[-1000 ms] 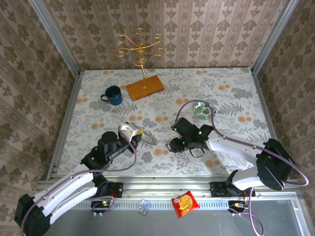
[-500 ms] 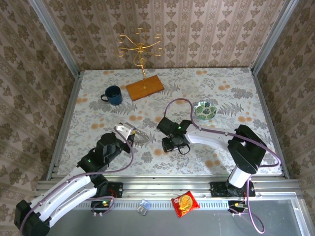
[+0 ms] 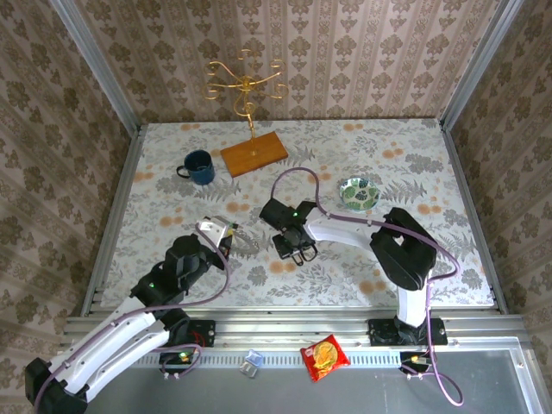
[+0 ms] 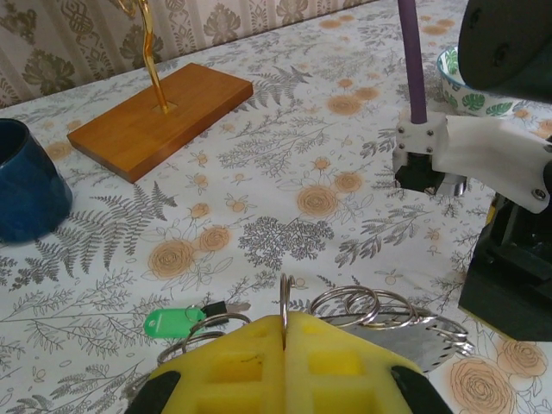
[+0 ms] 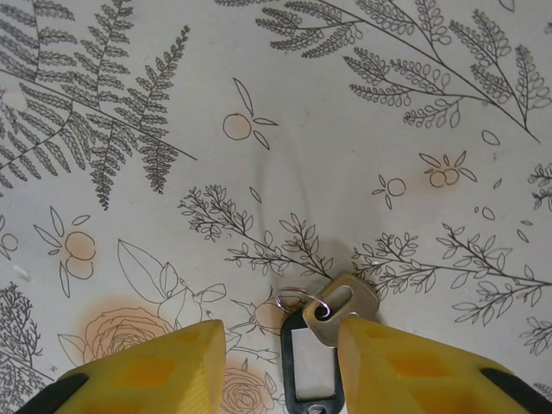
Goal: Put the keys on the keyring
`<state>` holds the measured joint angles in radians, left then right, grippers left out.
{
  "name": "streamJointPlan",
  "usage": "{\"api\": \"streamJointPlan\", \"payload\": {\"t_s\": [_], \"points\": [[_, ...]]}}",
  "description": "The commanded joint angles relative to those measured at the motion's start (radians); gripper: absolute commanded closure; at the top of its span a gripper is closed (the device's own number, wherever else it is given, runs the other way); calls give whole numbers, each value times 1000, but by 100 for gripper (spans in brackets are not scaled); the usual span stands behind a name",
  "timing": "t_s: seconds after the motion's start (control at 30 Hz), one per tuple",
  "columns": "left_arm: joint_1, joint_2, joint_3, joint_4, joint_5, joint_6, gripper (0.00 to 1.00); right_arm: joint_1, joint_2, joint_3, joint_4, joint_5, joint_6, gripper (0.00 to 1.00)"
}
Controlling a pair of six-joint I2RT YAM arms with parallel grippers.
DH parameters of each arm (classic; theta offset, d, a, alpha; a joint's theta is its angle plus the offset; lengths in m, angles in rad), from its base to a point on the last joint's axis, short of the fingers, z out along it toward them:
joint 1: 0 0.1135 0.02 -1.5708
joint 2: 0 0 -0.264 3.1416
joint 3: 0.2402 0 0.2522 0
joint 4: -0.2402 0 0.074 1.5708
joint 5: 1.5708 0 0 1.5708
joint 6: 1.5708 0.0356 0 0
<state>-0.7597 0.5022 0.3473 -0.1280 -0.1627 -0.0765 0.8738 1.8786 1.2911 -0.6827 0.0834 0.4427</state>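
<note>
My left gripper [image 4: 284, 345] is shut on the keyring [image 4: 284, 300], a thin wire loop that stands upright between the yellow fingers. A key with a bright green head [image 4: 172, 323] lies just left of it on the cloth. Several silver rings [image 4: 373, 306] lie to its right. In the top view the left gripper [image 3: 226, 235] sits close to the right gripper [image 3: 291, 246]. My right gripper [image 5: 280, 366] hangs open low over a silver key [image 5: 345, 309]. That key carries a small wire ring and a black tag [image 5: 312, 366]. The right fingertip [image 5: 405, 366] overlaps the key's edge.
A blue mug [image 3: 198, 166] and a wooden base [image 3: 253, 153] with a gold stand are at the back left. A green patterned bowl [image 3: 357, 193] stands right of centre. A red snack packet [image 3: 324, 356] lies on the near rail. The right arm's body [image 4: 509, 172] looms close beside the left gripper.
The right gripper has swung left across the table toward the left gripper, and its elbow has folded in. The left gripper has drawn slightly left, still shut.
</note>
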Motion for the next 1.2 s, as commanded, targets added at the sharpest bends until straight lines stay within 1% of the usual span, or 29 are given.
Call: {"api": "streamJointPlan", "payload": {"t_s": [0.0, 0.2, 0.27, 0.33, 0.4, 0.47, 0.57, 0.67, 0.8, 1.03, 1.17], "points": [[-7, -16, 42, 6, -12, -17, 100, -40, -12, 17, -33, -73, -229, 60], [-7, -16, 34, 19, 1, -14, 100, -100, -92, -31, 10, -156, -588, 58], [-7, -17, 33, 21, -2, -14, 100, -130, -102, -35, 17, -244, -706, 56], [-7, -22, 37, 10, -18, -18, 100, -159, -98, -26, 16, -308, -775, 55], [-7, -33, 39, -3, -35, -28, 100, -185, -74, 7, -13, -380, -802, 56], [-7, -50, 38, -14, -53, -38, 100, -190, -40, 48, -50, -393, -819, 57], [-7, -76, 35, -44, -89, -59, 100, -190, 29, 119, -122, -384, -833, 59], [-9, -93, 24, -61, -110, -73, 100, -184, 72, 157, -153, -382, -838, 60], [-9, -95, 13, -32, -85, -75, 100, -167, 112, 177, -168, -376, -843, 60], [-10, -94, 13, -25, -69, -65, 100, -144, 176, 202, -176, -314, -835, 61], [-10, -92, 15, -20, -63, -63, 100, -140, 196, 216, -196, -309, -842, 65]]}}
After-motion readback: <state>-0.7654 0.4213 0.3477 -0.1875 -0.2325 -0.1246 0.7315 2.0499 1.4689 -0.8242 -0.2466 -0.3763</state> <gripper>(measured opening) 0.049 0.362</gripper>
